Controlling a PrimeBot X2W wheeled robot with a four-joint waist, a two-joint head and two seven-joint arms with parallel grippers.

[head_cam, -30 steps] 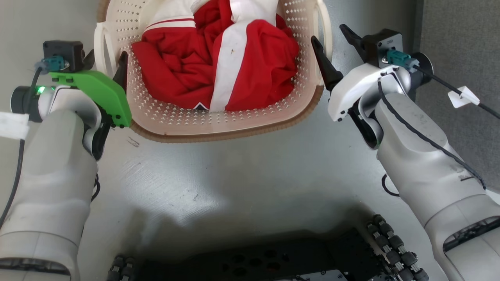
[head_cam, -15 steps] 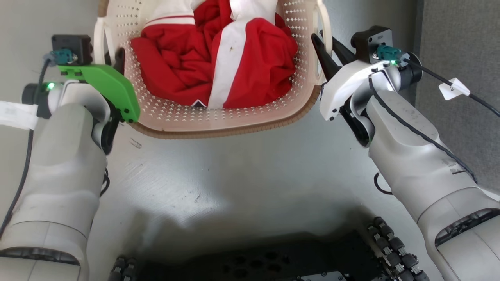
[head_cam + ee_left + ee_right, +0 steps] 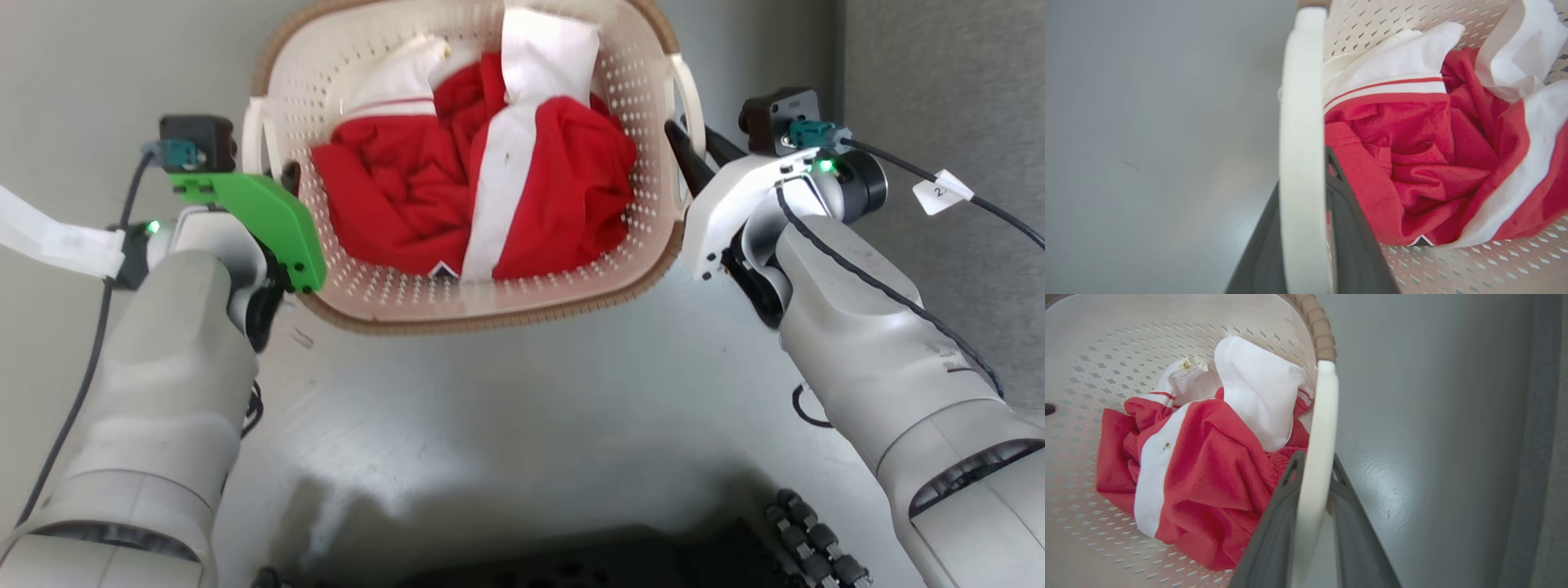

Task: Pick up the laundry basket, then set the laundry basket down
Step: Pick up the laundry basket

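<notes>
The laundry basket (image 3: 490, 314) is a cream perforated tub with a brown woven rim, and it holds red and white clothes (image 3: 490, 196). It sits between my two arms in the head view. My left gripper (image 3: 282, 175) is shut on the basket's left loop handle (image 3: 1300, 143), with one dark finger on either side of it. My right gripper (image 3: 692, 153) is shut on the right loop handle (image 3: 1318, 428) in the same way. Fingertips show beside the handles. I cannot tell whether the basket is touching the floor.
Smooth grey floor (image 3: 506, 425) lies all around the basket. A darker grey carpeted strip (image 3: 939, 65) runs along the right side. My black wheeled base (image 3: 808, 539) shows at the bottom edge. Cables with white tags hang off both wrists.
The right gripper's fingers, spread a second ago, have shut on the right handle. The head view has shifted, so more of the basket shows and less of my base.
</notes>
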